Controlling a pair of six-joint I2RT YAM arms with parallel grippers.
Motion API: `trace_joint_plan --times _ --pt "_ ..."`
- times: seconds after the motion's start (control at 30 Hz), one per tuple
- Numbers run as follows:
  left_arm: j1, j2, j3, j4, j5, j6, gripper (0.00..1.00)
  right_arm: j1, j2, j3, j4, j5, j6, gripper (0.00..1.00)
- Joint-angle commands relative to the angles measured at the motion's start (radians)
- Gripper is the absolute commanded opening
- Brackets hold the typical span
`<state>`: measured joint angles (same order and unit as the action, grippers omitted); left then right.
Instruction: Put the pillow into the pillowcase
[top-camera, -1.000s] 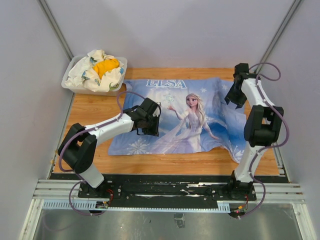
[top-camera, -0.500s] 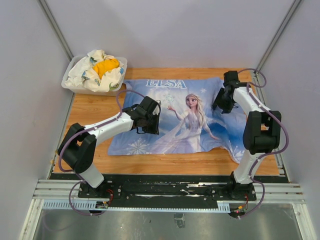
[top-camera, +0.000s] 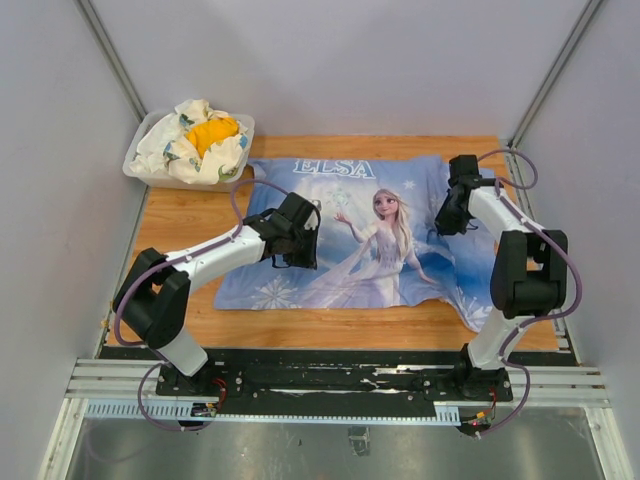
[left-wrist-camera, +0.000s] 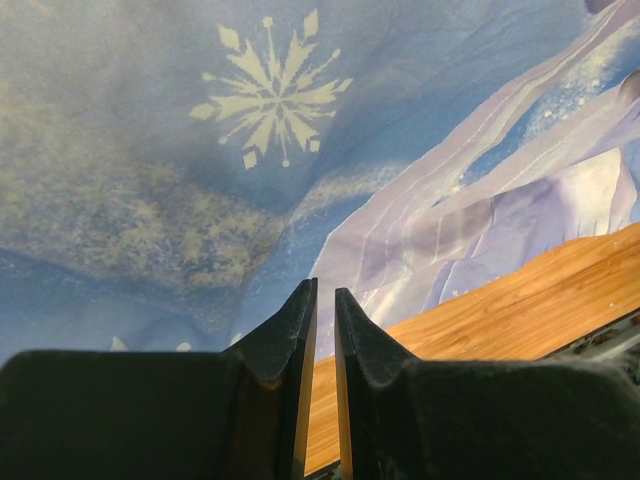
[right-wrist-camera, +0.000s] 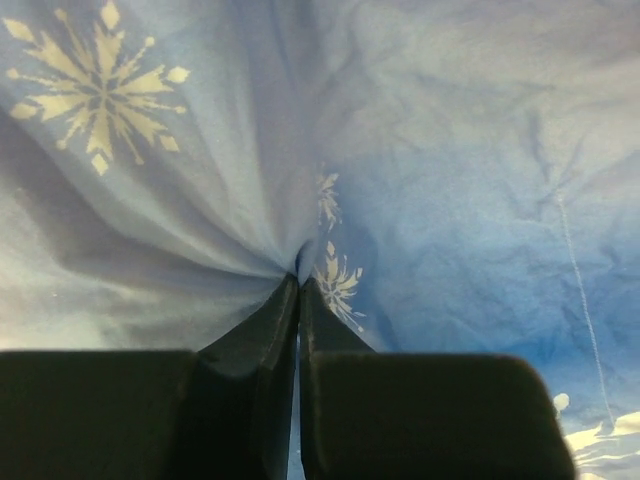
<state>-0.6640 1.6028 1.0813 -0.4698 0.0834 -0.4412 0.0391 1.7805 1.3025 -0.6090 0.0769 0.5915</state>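
The light-blue ELSA pillowcase (top-camera: 360, 235) lies spread flat on the wooden table. The pillow does not show in any view. My left gripper (top-camera: 299, 260) rests low over the case's left half; in the left wrist view (left-wrist-camera: 325, 292) its jaws stand almost together with only a thin slit, and no cloth is between them. My right gripper (top-camera: 445, 222) is down on the case's right part. In the right wrist view (right-wrist-camera: 299, 280) its jaws are shut, and the blue cloth (right-wrist-camera: 200, 200) puckers into the tips.
A clear plastic bin (top-camera: 142, 168) with a white-and-yellow cloth bundle (top-camera: 200, 138) stands at the back left corner. Bare wooden table (top-camera: 185, 215) shows left of the case and along its near edge (left-wrist-camera: 520, 300). Grey walls close in on three sides.
My right arm came down from the far right corner onto the case's right part and closed on the cloth. The left arm has stayed put.
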Motion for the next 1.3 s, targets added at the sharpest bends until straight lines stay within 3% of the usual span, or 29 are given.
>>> trace_joint_plan --times 0.0,0.2,0.33,0.43,0.57,0.73,0.83,0.93,1.07,1.27 --pt "0.006 -0.03 -0.011 0.003 -0.001 0.002 0.17 -0.06 -0.058 -0.08 -0.078 0.078 0.022 0.03" --pt "0.006 -0.028 -0.015 0.008 0.004 0.001 0.17 -0.113 -0.056 -0.075 -0.097 0.123 0.01 0.04" --pt "0.006 -0.038 -0.024 0.007 0.002 0.002 0.17 -0.122 -0.054 -0.049 -0.11 0.13 -0.005 0.11" --pt "0.006 -0.044 -0.029 0.006 0.005 0.002 0.17 -0.118 -0.081 -0.058 -0.111 0.1 -0.009 0.28" --pt "0.006 -0.058 -0.029 0.008 0.018 -0.002 0.18 -0.081 -0.189 -0.086 -0.13 0.069 -0.016 0.34" --pt "0.006 -0.067 -0.026 0.01 0.034 -0.007 0.17 -0.017 -0.352 -0.181 -0.162 0.027 -0.021 0.35" --pt "0.006 -0.071 -0.026 0.01 0.037 -0.007 0.18 0.05 -0.43 -0.26 -0.181 0.012 -0.02 0.24" --pt "0.006 -0.076 -0.028 0.013 0.036 -0.009 0.17 0.128 -0.476 -0.334 -0.185 -0.003 -0.013 0.23" --pt "0.006 -0.081 -0.027 0.016 0.033 -0.018 0.17 0.223 -0.485 -0.422 -0.159 -0.006 0.013 0.22" --pt "0.006 -0.098 -0.034 0.016 0.028 -0.036 0.18 0.246 -0.444 -0.537 -0.068 -0.01 0.011 0.21"
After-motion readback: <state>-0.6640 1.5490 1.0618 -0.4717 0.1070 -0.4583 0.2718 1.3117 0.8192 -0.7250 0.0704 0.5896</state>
